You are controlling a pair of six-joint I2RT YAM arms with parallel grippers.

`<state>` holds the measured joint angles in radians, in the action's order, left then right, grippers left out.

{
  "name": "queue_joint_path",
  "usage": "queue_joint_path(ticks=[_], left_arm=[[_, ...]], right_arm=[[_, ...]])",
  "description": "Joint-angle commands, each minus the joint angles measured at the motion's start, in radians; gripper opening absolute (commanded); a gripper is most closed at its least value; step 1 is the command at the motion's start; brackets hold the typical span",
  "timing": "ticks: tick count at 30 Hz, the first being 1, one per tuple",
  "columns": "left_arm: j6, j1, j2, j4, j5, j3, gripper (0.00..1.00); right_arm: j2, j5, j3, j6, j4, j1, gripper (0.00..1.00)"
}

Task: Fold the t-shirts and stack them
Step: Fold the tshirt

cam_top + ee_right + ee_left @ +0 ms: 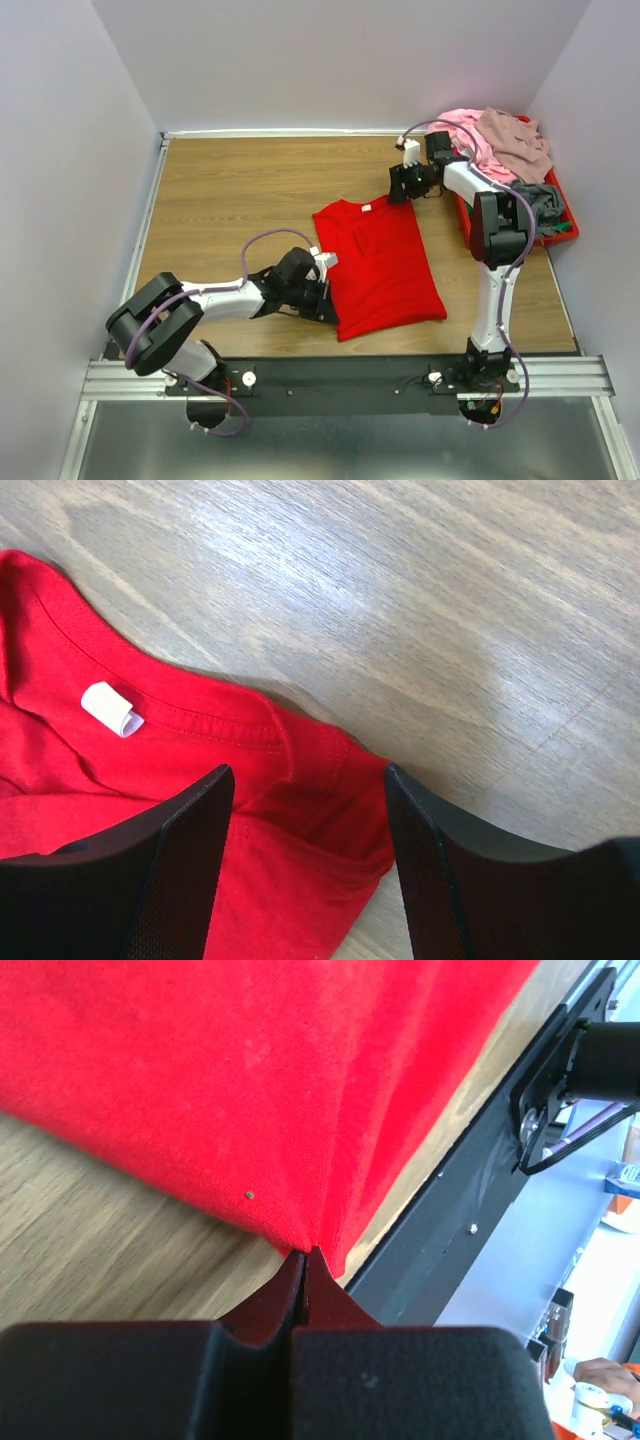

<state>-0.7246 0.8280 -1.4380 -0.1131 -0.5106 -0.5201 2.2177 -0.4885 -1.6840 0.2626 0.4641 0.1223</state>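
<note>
Lying flat on the table (230,190), the red shirt (378,265) is between the two claws, with its neck at the right claw (308,775) and its hem side at the left claw (305,1260). The left claw is closed on the shirt's edge. In its wrist view the cloth is pinched between the pads and spreads away from the tips in tight folds, so I judge the grip is firm enough to lift or pull this side. The right claw is open, with one finger on each side of the shoulder corner. The white label (111,708) lies just beside it, on the collar. I cannot tell if its fingers touch the cloth already. It seems placed so to take the far corner, because with two points held the shirt can be folded without bunching. Behind the right claw, well apart from the red shirt, the pink (462,125), mauve (515,140) and grey (540,200) shirts are heaped in the tray (565,232), not folded yet.
</note>
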Motion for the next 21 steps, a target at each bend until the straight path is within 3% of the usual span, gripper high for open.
queue_joint_path(ticks=[1,4,6,9,12,13,14,18,21], left_arm=[[-0.019,0.013,0.02,-0.025,-0.022,-0.001,0.07],[0.002,0.011,0.075,0.027,0.081,-0.035,0.25],[0.03,0.007,0.137,0.11,0.194,-0.087,0.46],[0.114,-0.015,0.207,0.223,0.378,-0.17,0.52],[0.217,-0.044,0.322,0.292,0.575,-0.234,0.71],[0.234,-0.053,0.339,0.296,0.613,-0.242,0.88],[0.264,-0.064,0.356,0.279,0.638,-0.238,0.96],[0.262,-0.165,0.36,0.207,0.462,-0.201,0.98],[0.185,-0.245,0.247,0.24,0.31,-0.186,0.85]], right_arm=[[0.037,0.03,-0.013,0.009,0.002,-0.006,0.7],[0.008,0.01,-0.002,0.033,0.005,-0.006,0.78],[-0.028,0.002,0.01,0.055,0.004,-0.006,0.86],[-0.075,0.01,0.026,0.079,0.004,-0.007,0.89],[-0.182,0.022,0.049,0.116,0.022,-0.007,0.93],[-0.209,0.022,0.053,0.134,0.031,-0.007,0.95],[-0.236,0.019,0.073,0.174,0.044,-0.007,0.97],[-0.374,-0.047,0.137,0.341,0.166,-0.007,1.0],[-0.472,-0.123,0.237,0.481,0.255,-0.006,1.0]])
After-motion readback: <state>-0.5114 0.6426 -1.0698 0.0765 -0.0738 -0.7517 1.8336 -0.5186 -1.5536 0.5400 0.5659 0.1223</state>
